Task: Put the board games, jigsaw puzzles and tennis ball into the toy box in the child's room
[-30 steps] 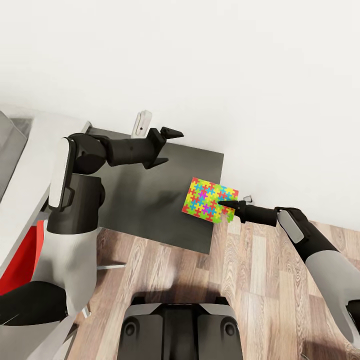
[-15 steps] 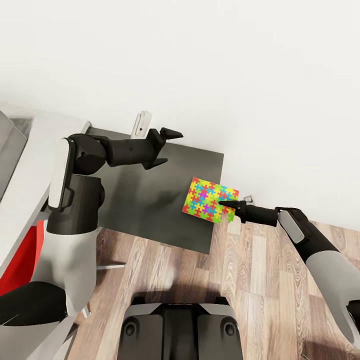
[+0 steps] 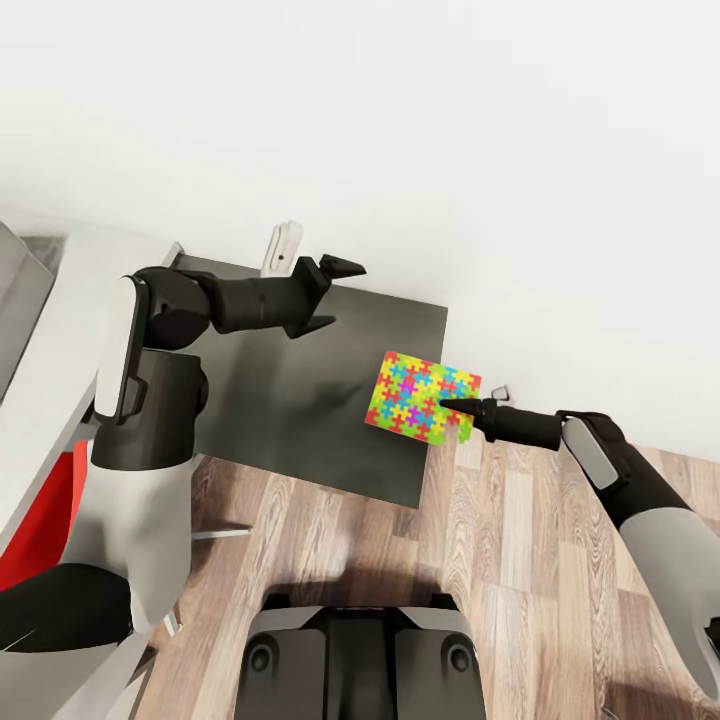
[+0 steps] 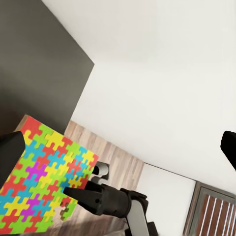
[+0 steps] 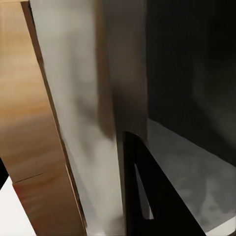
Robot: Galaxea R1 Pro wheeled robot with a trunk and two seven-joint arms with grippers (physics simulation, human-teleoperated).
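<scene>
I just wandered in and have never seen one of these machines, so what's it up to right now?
It's a simulated two-armed robot tidying toys. Its right gripper is pinching the edge of a colourful jigsaw puzzle box, held at the corner of a dark grey cabinet beside the white wall. The left gripper hovers open over the cabinet, holding nothing. The toy box isn't reached yet.

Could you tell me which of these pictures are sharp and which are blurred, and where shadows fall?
Head view: sharp; the left gripper casts a soft shadow on the dark cabinet top. Left wrist view: the jigsaw puzzle reads crisply. Right wrist view: smeared and dim, with one finger dark and close.
</scene>
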